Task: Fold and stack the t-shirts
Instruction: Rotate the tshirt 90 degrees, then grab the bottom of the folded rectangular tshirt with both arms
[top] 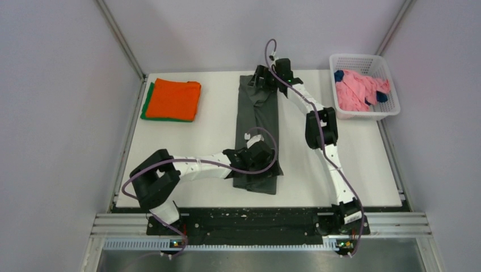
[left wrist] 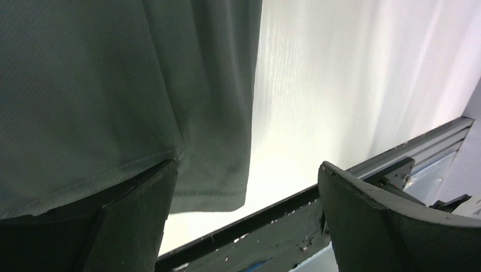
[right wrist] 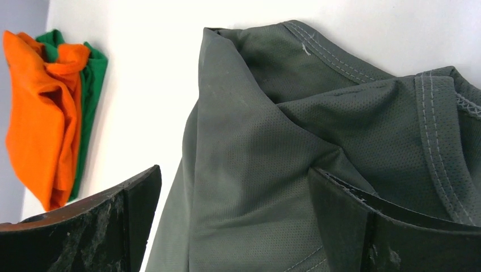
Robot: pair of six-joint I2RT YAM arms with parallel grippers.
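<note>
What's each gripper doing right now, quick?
Left gripper: open, at the grey shirt's near end, gripping nothing.
Right gripper: open, at its collar end, gripping nothing.

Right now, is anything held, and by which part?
Nothing is held. Both stand open: left gripper over the hem of the grey t-shirt, right gripper over its collar.

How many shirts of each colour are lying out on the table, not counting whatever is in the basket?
Orange shirt: 1
Green shirt: 1, under the orange one
Dark olive-grey shirt: 1
Total: 3
The pink cloth and navy cloth in the basket are too bunched up to count.
</note>
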